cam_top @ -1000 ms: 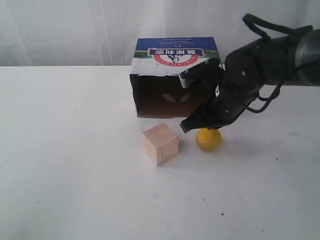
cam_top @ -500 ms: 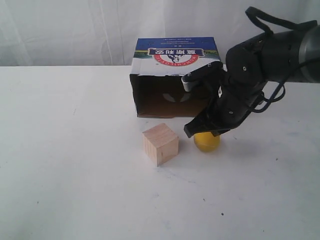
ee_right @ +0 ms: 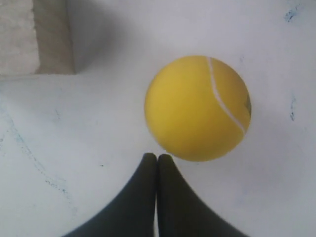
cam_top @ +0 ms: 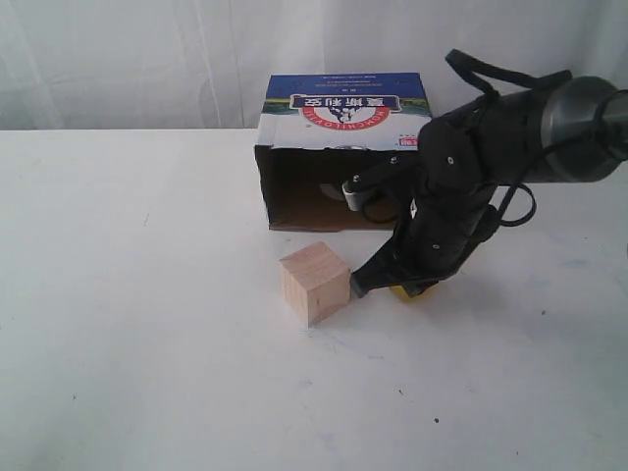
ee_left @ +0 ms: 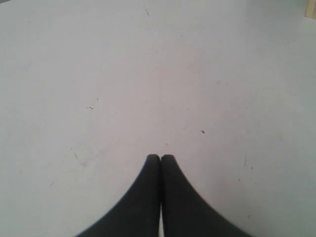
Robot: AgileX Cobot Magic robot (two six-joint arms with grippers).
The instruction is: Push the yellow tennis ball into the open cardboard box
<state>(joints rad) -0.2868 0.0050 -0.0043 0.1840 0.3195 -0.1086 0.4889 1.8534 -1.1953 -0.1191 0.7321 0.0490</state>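
sitting just beside the yellow tennis ball [ee_right: 197, 106], the right claw [ee_right: 157, 156] is pressed together.

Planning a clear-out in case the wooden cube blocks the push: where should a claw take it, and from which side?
Probably from above, pinching two opposite side faces of the wooden cube. It sits flat, turned corner-on to the exterior view, with its top face clear.

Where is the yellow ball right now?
Exterior view: the yellow tennis ball lies right of centre, mostly hidden by the right pincer, right of the wooden cube, before the open cardboard box.
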